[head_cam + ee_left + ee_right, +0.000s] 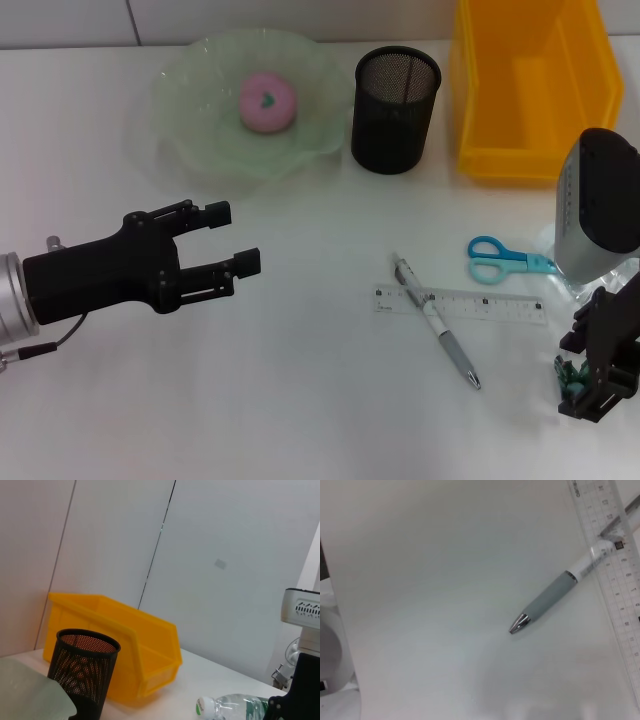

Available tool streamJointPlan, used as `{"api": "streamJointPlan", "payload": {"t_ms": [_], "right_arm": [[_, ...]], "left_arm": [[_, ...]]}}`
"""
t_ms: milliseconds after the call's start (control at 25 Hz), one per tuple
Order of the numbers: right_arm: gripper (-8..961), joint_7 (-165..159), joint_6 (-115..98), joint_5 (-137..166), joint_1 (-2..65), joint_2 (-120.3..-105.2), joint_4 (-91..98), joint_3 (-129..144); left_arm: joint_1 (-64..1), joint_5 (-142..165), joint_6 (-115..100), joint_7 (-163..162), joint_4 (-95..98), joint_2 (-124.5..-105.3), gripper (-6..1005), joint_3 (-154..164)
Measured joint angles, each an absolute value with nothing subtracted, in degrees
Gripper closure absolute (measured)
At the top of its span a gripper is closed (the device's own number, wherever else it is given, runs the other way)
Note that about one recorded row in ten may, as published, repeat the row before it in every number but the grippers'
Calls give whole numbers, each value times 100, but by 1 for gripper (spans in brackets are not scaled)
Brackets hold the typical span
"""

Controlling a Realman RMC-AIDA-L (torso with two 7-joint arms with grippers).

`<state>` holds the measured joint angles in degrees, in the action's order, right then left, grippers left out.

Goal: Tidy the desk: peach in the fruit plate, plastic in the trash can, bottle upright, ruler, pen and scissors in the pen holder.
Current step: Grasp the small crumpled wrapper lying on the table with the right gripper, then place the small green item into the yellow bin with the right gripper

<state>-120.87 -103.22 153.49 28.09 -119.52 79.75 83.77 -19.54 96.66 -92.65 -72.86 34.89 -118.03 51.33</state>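
The pink peach (266,100) lies in the pale green fruit plate (190,120) at the back left. My left gripper (232,238) hovers open and empty in front of the plate. The black mesh pen holder (396,95) (85,672) stands upright beside the yellow trash can (535,85) (130,650). Blue scissors (505,260), a clear ruler (460,303) (615,575) and a pen (437,320) (555,592) crossing it lie on the table. The bottle (232,707) (572,377) lies on its side at my right gripper (592,375) (300,695). I can make out the plastic at my right gripper.
The white table (300,400) spreads between the two arms. The right arm's grey housing (600,200) hides the table's right edge. A white wall (225,555) rises behind the bin.
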Motion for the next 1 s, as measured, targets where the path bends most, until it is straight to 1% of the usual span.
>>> {"api": "streamJointPlan", "payload": {"t_ms": [360, 600, 920, 1000], "right_arm": [[231, -12093, -10275, 15381, 2801, -11948, 7919, 8393], [451, -12085, -10308, 15381, 2800, -11944, 7918, 8386], [833, -12065, -10352, 15382, 2803, -11941, 7919, 8335], [854, -12052, -10379, 15380, 2803, -11937, 7927, 8317]], "left_arm": [[-1969, 9664, -9227, -7286, 3489, -11803, 215, 5133], [-1972, 9662, -9225, -7273, 3409, -11803, 217, 5133], [-1988, 9659, -9225, -7254, 3354, -11804, 219, 5133], [-1988, 9659, -9226, -7254, 3354, -11804, 220, 5133]]}}
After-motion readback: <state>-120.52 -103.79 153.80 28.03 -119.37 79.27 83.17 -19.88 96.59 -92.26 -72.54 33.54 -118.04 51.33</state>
